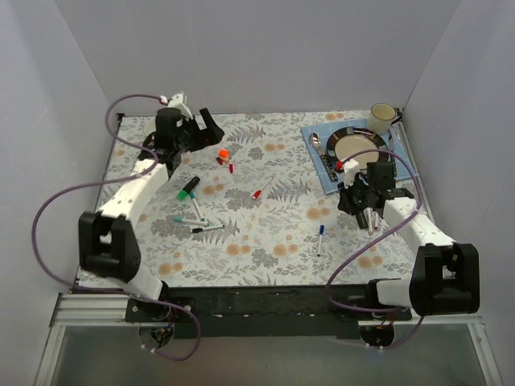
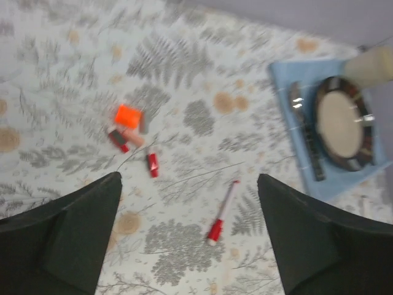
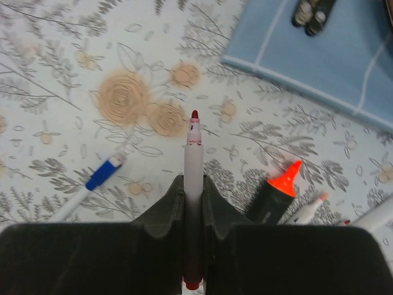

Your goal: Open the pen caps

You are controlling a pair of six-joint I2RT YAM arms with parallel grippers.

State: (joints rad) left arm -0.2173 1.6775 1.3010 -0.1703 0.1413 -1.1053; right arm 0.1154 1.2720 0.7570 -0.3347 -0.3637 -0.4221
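My right gripper (image 3: 194, 186) is shut on a white-barrelled pen (image 3: 193, 157) whose bare red tip points away from the wrist; it hovers low over the table at the right (image 1: 364, 201). Beside it lie an uncapped black marker with an orange tip (image 3: 277, 195) and a blue-capped pen (image 3: 101, 175). My left gripper (image 2: 189, 239) is open and empty, high at the far left (image 1: 201, 129). Below it lie an orange cap (image 2: 128, 115), two red caps (image 2: 118, 140) (image 2: 152, 165) and a red-capped white pen (image 2: 222, 213).
A blue mat (image 1: 322, 173) at the far right holds a plate (image 1: 354, 145), cutlery (image 1: 319, 153) and a cup (image 1: 382, 118). A black marker with a green cap (image 1: 188, 188) and three thin pens (image 1: 197, 223) lie left of centre. White walls enclose the table.
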